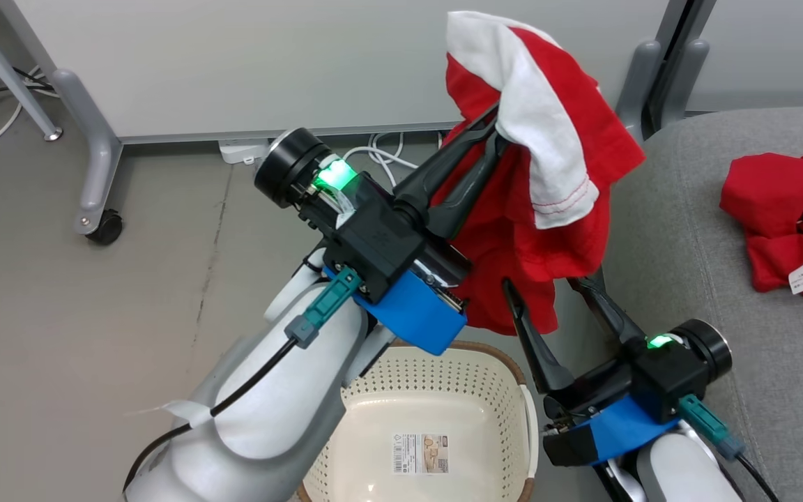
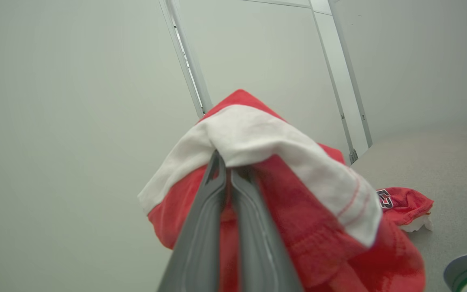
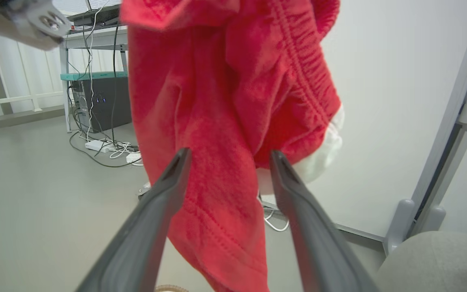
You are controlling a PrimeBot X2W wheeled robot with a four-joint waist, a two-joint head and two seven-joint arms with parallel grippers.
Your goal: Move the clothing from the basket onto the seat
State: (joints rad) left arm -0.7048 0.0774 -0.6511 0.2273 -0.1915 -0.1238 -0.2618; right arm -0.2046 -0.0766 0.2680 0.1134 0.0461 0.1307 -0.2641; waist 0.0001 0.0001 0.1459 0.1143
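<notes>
Left claw (image 1: 494,132) tips hidden in red garment (image 1: 506,230); basket (image 1: 443,369) cut off (below).

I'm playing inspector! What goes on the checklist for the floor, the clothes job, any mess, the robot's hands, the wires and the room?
Surface: grey floor, with the basket beside the seat.
Job's things: the visible part of the basket shows a label and no clothing; the lettered garment lies on the seat; the hanging garment is up in the air above the basket.
Clutter: white power strip by the wall.
Grippers: left gripper shut on the hanging garment; right gripper open, a finger either side of its lower edge.
Cables: white cables at the wall's foot; black cable along the left forearm.
Surroundings: white partition on wheeled legs.
</notes>
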